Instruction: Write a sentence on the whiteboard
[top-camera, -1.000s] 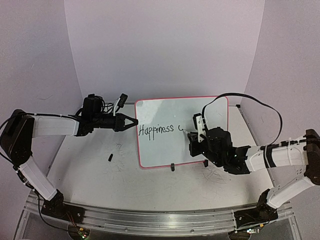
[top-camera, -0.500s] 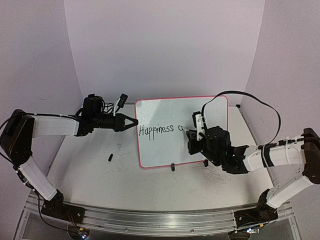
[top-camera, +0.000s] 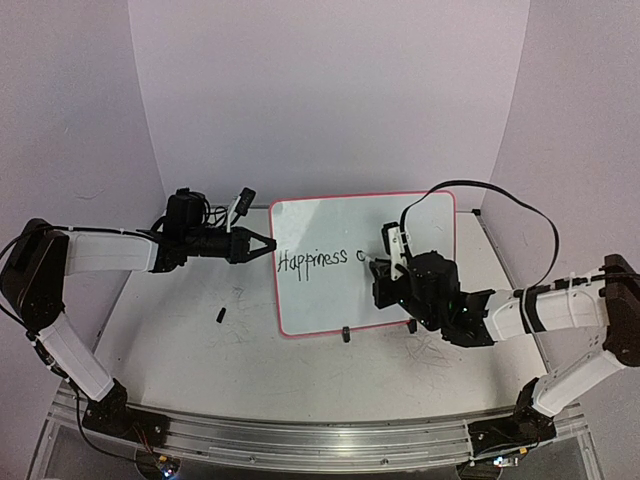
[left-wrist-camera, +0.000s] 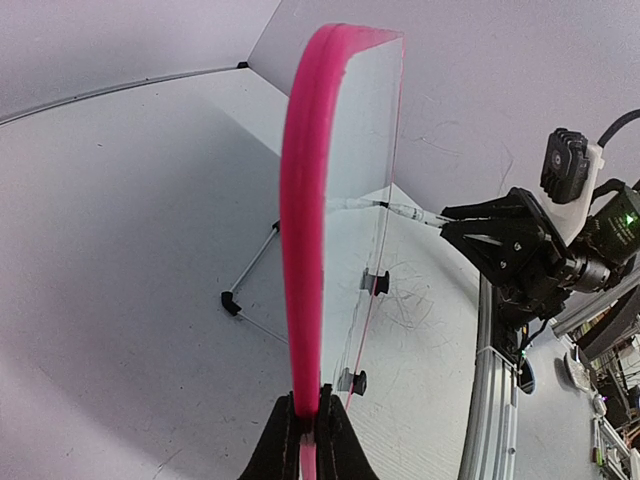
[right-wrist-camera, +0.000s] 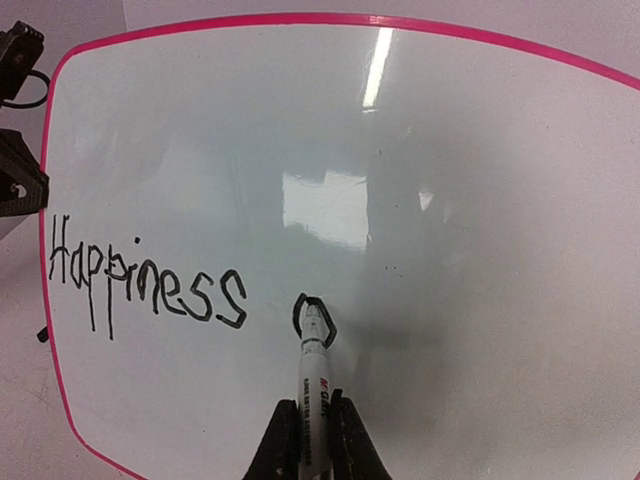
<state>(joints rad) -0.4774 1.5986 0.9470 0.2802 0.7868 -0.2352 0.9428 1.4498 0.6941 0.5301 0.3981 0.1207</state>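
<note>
At the whiteboard (top-camera: 340, 300), the right tool (right-wrist-camera: 312, 430) grips a black-and-white marker (right-wrist-camera: 316, 375), tip on a looped letter just right of "Happiness".
Opposite, the left tool (left-wrist-camera: 307, 425) is pinched shut on the board's pink left rim. The board stands upright in the middle of the tabletop (top-camera: 190, 350) on two black clip feet (top-camera: 345, 335), the sentence (right-wrist-camera: 145, 285) running along its left half.

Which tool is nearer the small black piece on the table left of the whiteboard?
Left. The left tool clamps the whiteboard rim, near the black piece; the right tool holds a marker against mid-board, farther off.
</note>
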